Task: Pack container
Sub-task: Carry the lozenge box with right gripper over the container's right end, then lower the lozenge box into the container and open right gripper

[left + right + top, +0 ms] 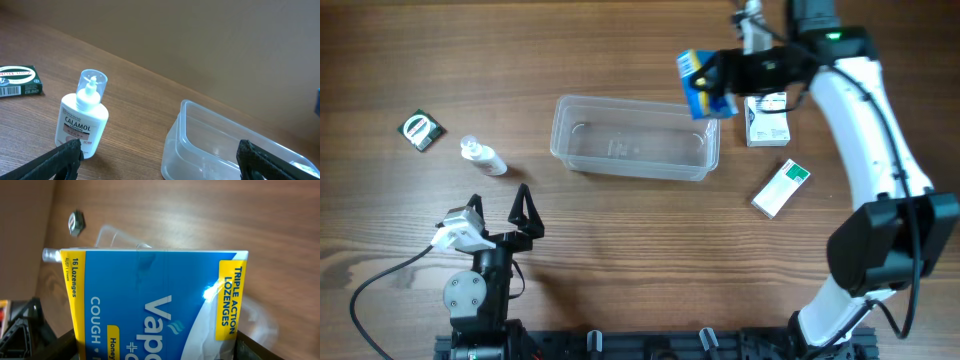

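Lying long-axis left-right: container (632, 140) | right hand (718, 82) clamps lozenge box (692, 72), seemingly | left hand (500, 205) apart

A brown wooden surface (620, 230) with visible grain fills the overhead view, evenly lit. The left wrist view shows a plain tan wall (210, 45) behind it.

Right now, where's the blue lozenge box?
Overhead, right side: the right gripper holds the blue lozenge box over the clear container's far right corner, left of a white medicine box.
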Action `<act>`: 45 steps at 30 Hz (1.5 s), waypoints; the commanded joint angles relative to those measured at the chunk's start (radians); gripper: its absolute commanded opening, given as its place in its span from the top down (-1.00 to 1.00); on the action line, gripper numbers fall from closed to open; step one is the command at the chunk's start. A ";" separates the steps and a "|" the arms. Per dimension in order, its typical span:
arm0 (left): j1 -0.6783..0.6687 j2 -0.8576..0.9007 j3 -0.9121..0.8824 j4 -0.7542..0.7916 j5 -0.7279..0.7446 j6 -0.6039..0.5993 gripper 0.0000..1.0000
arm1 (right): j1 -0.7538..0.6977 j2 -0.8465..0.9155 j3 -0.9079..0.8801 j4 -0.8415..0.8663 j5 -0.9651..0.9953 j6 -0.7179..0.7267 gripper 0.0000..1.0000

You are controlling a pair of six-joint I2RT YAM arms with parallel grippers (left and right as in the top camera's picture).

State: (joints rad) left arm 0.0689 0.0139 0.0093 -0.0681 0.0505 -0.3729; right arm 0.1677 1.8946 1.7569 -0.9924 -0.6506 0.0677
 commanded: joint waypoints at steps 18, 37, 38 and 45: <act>0.008 -0.005 -0.003 -0.007 -0.006 0.002 -1.00 | 0.314 -0.028 -0.054 -0.099 0.684 0.441 -0.15; 0.008 -0.005 -0.003 -0.007 -0.006 0.002 -0.99 | 0.312 -0.026 -0.211 0.121 0.785 0.404 -0.11; 0.008 -0.005 -0.003 -0.007 -0.006 0.002 -1.00 | 0.312 -0.026 -0.211 0.121 0.790 0.403 -0.11; 0.008 -0.005 -0.003 -0.007 -0.006 0.001 -1.00 | 0.312 -0.021 -0.211 0.113 0.792 0.405 -0.11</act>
State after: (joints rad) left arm 0.0689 0.0139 0.0093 -0.0681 0.0505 -0.3729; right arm 0.4789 1.8923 1.5524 -0.8772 0.1143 0.4850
